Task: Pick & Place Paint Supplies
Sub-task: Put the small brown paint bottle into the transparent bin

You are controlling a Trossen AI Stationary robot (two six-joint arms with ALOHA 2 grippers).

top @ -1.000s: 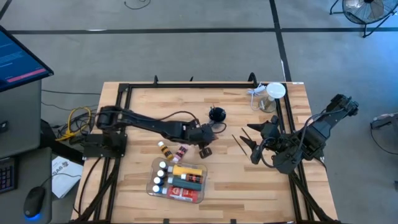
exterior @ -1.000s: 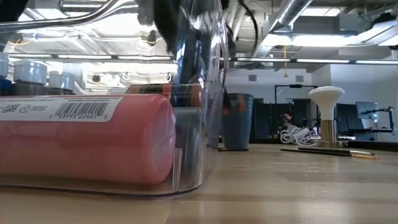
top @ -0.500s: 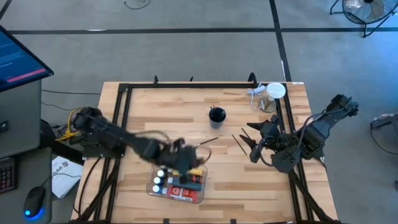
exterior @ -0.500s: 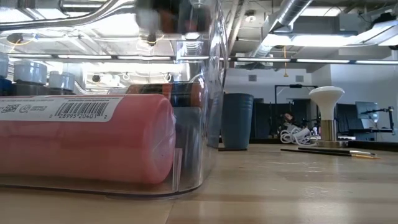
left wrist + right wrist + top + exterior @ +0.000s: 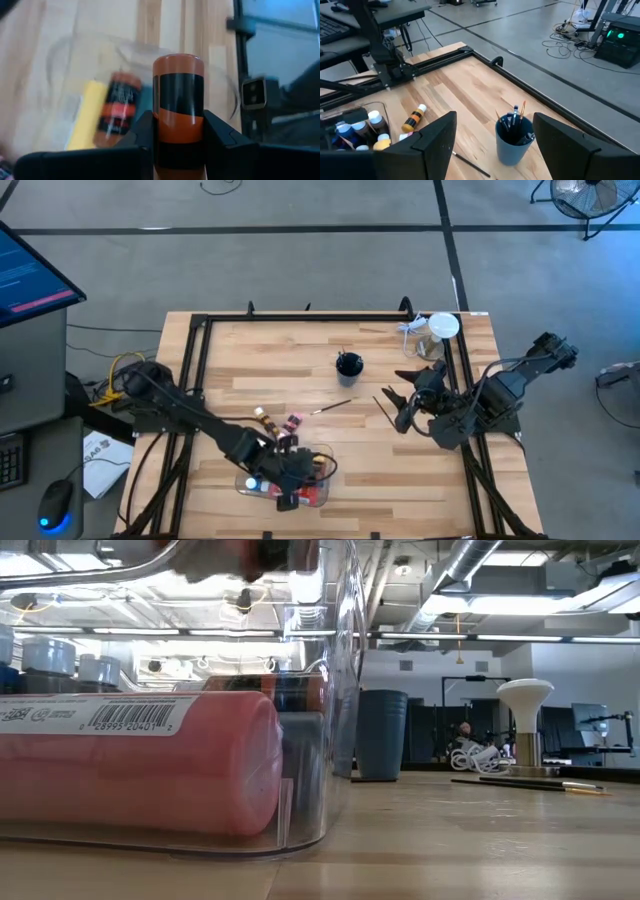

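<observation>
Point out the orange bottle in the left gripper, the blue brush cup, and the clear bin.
orange bottle (image 5: 178,107), left wrist view, black label band
blue brush cup (image 5: 514,143), right wrist view, side wall
clear bin (image 5: 335,690), low view, curved corner

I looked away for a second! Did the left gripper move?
Yes. The left gripper, shut on an orange tube, moved from beside the blue cup toward the table's near edge, over the clear bin.

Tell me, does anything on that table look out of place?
Slightly: two small paint bottles lie on their sides on the wood beside the clear bin, and a thin brush lies loose near the blue cup. Nothing looks spilled.
</observation>
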